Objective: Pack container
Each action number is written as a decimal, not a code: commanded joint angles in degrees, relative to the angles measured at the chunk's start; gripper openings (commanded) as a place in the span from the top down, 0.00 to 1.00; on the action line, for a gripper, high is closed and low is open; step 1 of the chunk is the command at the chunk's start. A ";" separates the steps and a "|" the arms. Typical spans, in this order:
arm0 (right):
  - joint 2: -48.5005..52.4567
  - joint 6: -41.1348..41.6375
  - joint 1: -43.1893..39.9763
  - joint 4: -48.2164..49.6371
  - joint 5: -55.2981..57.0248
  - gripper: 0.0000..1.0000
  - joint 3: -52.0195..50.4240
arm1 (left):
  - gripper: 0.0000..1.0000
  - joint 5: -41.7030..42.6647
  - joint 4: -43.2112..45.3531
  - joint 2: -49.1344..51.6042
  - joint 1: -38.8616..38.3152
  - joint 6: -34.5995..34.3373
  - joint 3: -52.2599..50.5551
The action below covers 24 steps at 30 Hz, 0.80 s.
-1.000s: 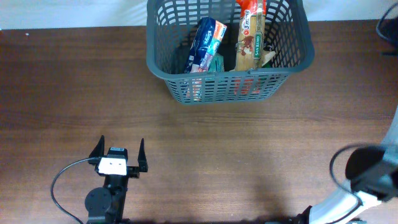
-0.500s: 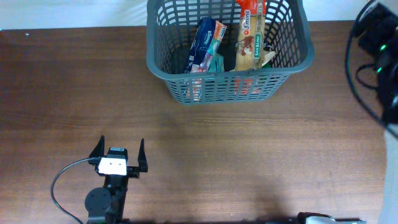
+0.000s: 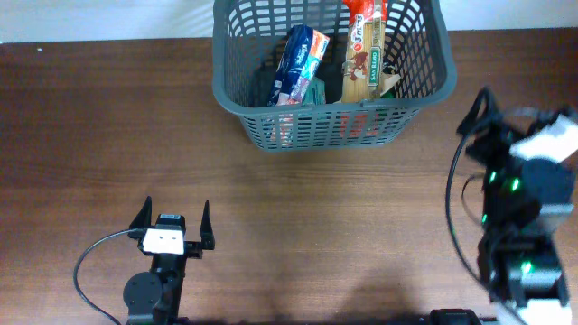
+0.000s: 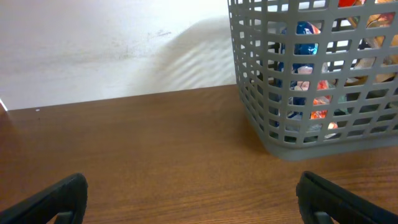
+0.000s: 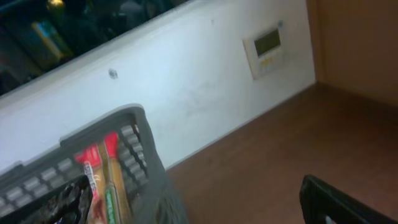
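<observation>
The container, a large dark grey lattice basket (image 3: 307,103), stands at the table's far middle. It holds a blue snack packet (image 3: 299,60) and a tall tan and red packet (image 3: 364,54), both leaning upright. My left gripper (image 3: 173,219) is open and empty near the front left, far from the basket. In the left wrist view (image 4: 196,202) the basket (image 4: 261,93) is ahead to the right. My right gripper (image 3: 513,113) is open and empty, to the right of the basket. In the right wrist view (image 5: 199,205) the basket corner (image 5: 140,162) and the tan packet (image 5: 102,180) show blurred.
A white wall runs behind the table's far edge, with a small wall panel (image 5: 266,45) on it. A black cable (image 3: 90,262) loops by the left arm's base. Nothing sits at the far right edge.
My right gripper has swung in from the far right edge, leftward and toward the front, and now sits to the right of the basket. The left arm and the basket's contents have not moved.
</observation>
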 commanded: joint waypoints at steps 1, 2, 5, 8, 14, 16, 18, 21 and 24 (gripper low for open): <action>-7.69 -0.04 0.44 4.15 -1.79 0.01 -9.60 | 0.01 -0.59 -0.02 -0.44 0.33 -0.57 -0.48; -9.20 -0.22 0.42 5.05 -1.77 0.01 -11.52 | 0.01 -0.59 -0.02 -0.44 0.33 -0.55 -0.48; -14.49 -0.24 0.42 7.21 -1.81 0.01 -18.10 | 0.01 -0.59 -0.02 -0.44 0.33 -0.57 -0.48; -20.83 -0.39 0.42 8.52 -2.05 0.01 -24.44 | 0.01 -0.59 -0.02 -0.44 0.33 -0.57 -0.46; -26.34 -13.53 0.42 8.50 -8.52 0.01 -27.04 | 0.01 -0.59 -0.02 -0.44 0.33 -0.55 -0.48; -27.21 -16.28 0.42 8.35 -9.07 0.01 -27.17 | 0.01 -0.59 -0.02 -0.44 0.33 -0.57 -0.48; -27.89 -16.74 0.42 8.28 -9.01 0.01 -27.58 | 0.01 -0.59 -0.02 -0.44 0.33 -0.57 -0.48; -29.75 -16.61 0.42 8.48 -9.09 0.01 -29.55 | 0.01 -0.59 -0.02 -0.44 0.33 -0.57 -0.48; -32.57 -16.50 0.42 8.76 -9.07 0.01 -31.87 | 0.01 -0.59 -0.02 -0.44 0.33 -0.55 -0.48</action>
